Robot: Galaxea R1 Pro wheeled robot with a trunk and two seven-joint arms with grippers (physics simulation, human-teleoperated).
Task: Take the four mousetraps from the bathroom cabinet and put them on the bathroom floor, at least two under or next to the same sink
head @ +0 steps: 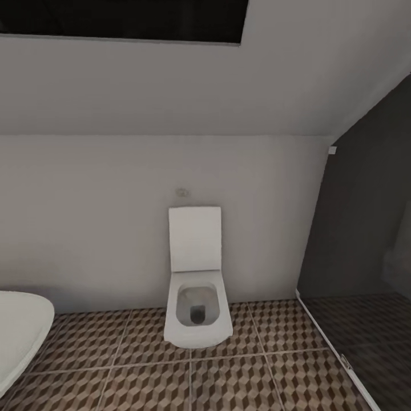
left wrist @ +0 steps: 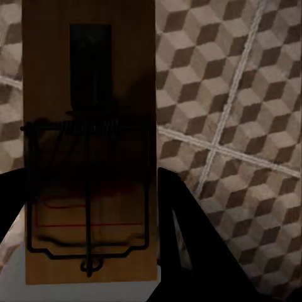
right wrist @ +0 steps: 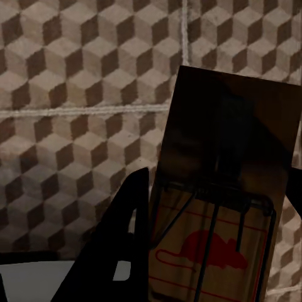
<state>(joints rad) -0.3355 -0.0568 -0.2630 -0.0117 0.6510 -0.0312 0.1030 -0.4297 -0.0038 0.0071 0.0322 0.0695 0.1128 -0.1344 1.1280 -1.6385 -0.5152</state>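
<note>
Two mousetraps were in your grip at this moment, one in each gripper. In the left wrist view, the left mousetrap (left wrist: 88, 145) stood lengthwise between the dark fingers (left wrist: 189, 245) of your left gripper (left wrist: 88, 251), which was closed against its long edges; its wire spring and bar lay across the wooden slab, and a faint red outline showed near the held end. In the right wrist view, the right mousetrap (right wrist: 226, 195) sat clamped the same way in your right gripper (right wrist: 220, 277), one dark finger (right wrist: 123, 239) pressing its edge, with a red mouse print visible under the wire frame. The far finger on that side was barely in frame. Both traps hung above the bathroom floor (left wrist: 239, 107), its cube-patterned tiles and pale grout lines running behind them, and neither touched it.

From the head view, you faced a white toilet (head: 197, 308) with its lid up, standing on the tiles against a pale wall (head: 85, 228). A white rounded rim (head: 23, 331) cut into the lower left corner, and a dark glass panel (head: 359, 240) stood at the right.
</note>
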